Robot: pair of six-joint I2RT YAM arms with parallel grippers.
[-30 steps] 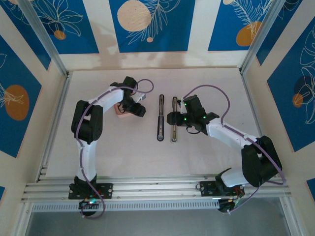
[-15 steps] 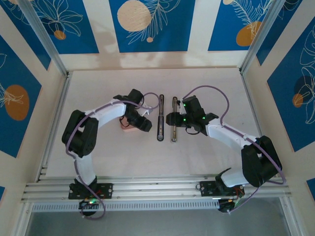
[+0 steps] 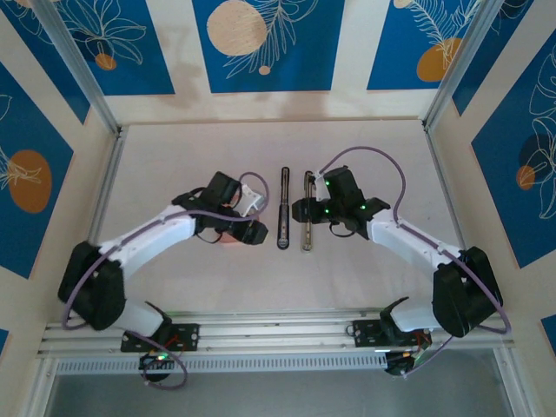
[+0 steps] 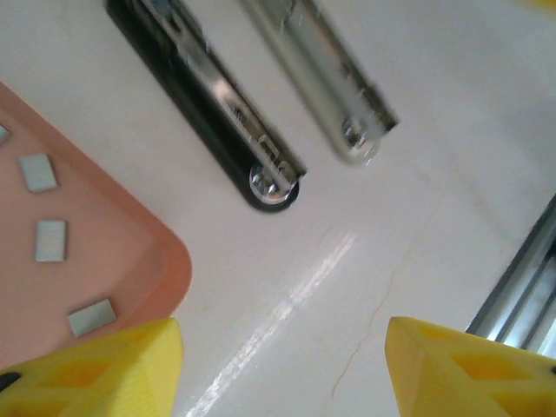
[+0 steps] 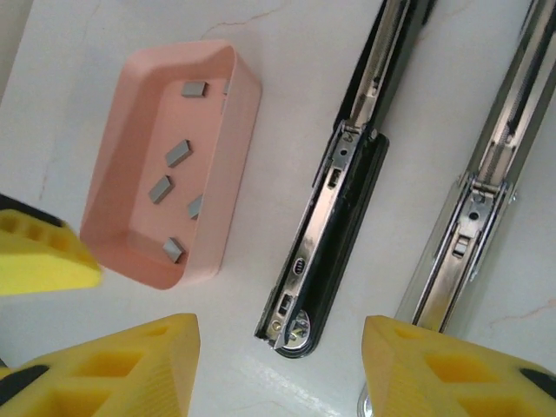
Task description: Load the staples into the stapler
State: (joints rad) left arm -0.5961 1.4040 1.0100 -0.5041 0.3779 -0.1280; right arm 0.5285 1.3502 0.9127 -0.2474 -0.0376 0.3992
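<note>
Two staplers lie opened out on the table as two parallel bars, a black one and a silvery one. Left of them sits the pink box with several loose staples inside. My left gripper hovers open over bare table at the box's corner, one of its fingers overlapping the box. My right gripper is open above the end of the black bar, nothing between its pads.
An aluminium rail runs along the near table edge, and another runs along the left side. Patterned walls close off the back and both sides. The left gripper's yellow finger shows beside the box's near end.
The left arm has swung nearer and to the right, bringing its gripper close to the black bar. The pink box now shows nearer too. The right arm has stayed put.
</note>
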